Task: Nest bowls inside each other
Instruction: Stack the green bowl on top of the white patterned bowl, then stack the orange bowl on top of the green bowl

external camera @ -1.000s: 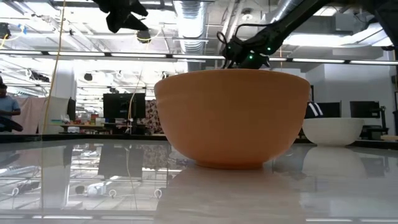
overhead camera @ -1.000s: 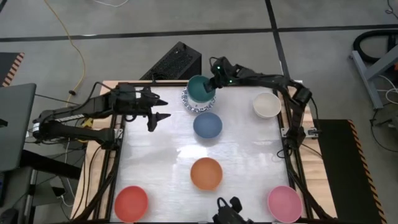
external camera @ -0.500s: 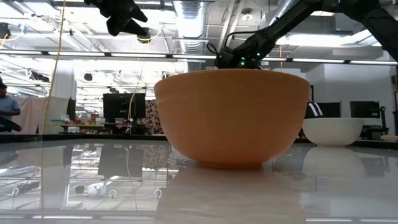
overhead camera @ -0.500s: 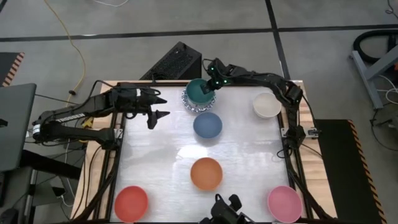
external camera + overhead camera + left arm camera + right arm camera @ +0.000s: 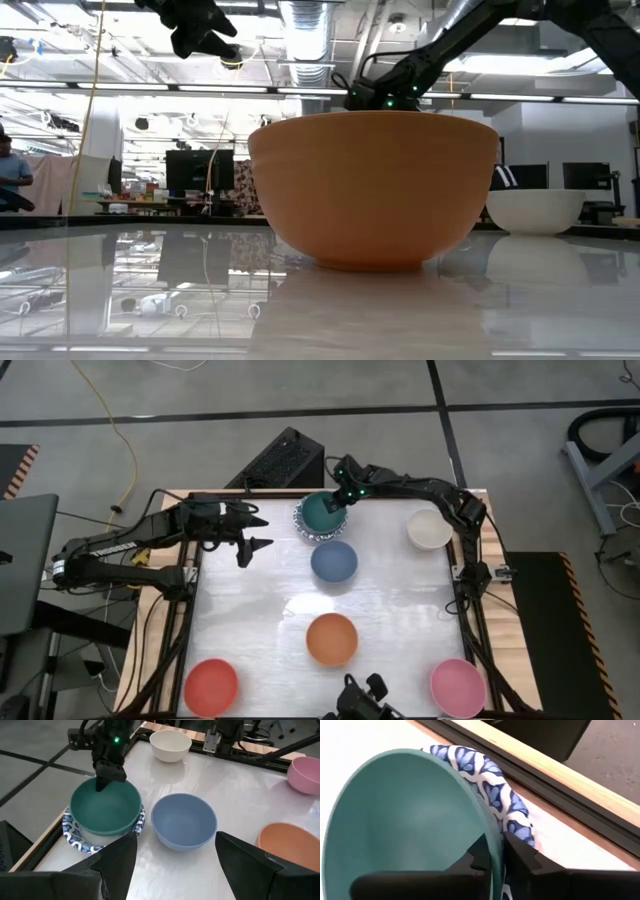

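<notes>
Seven bowls on glossy white table.

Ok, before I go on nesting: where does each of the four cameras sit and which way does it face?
High view: overhead, straight down on the table; both arms show.
Low view: table height, behind the orange bowl, facing the room; arms overhead.
Left wrist view: past the open left gripper at the teal bowl.
Right wrist view: the right gripper straddling the teal bowl's rim.
Both wrist views share the teal bowl in the blue-patterned bowl.
</notes>
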Controlling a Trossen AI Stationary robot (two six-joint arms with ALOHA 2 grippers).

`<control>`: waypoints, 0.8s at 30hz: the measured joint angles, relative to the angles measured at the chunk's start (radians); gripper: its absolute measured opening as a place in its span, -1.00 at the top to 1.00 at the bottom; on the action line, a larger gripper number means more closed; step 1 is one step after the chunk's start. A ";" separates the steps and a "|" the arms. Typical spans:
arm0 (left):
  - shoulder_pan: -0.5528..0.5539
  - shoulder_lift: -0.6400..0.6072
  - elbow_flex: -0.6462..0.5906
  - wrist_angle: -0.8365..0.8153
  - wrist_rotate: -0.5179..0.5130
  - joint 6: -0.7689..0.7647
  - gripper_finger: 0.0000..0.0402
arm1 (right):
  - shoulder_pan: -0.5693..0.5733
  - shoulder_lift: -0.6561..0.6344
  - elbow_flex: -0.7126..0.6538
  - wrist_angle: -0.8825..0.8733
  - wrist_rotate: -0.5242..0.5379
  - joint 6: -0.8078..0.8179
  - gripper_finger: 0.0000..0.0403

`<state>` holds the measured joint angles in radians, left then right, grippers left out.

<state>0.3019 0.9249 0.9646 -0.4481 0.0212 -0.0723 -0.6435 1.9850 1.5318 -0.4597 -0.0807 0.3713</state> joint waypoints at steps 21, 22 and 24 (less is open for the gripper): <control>0.000 0.000 0.000 -0.031 -0.055 0.016 -0.29 | -0.020 -0.001 0.000 0.052 0.002 -0.066 0.19; 0.000 0.000 0.000 -0.034 -0.055 0.021 -0.29 | -0.021 -0.001 0.000 0.052 0.003 -0.067 0.19; 0.000 0.000 0.000 -0.035 -0.055 0.027 -0.29 | -0.027 -0.007 0.000 0.053 0.003 -0.093 0.20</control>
<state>0.3019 0.9249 0.9642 -0.4835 -0.0338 -0.0456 -0.6704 1.9778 1.5316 -0.4068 -0.0780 0.2781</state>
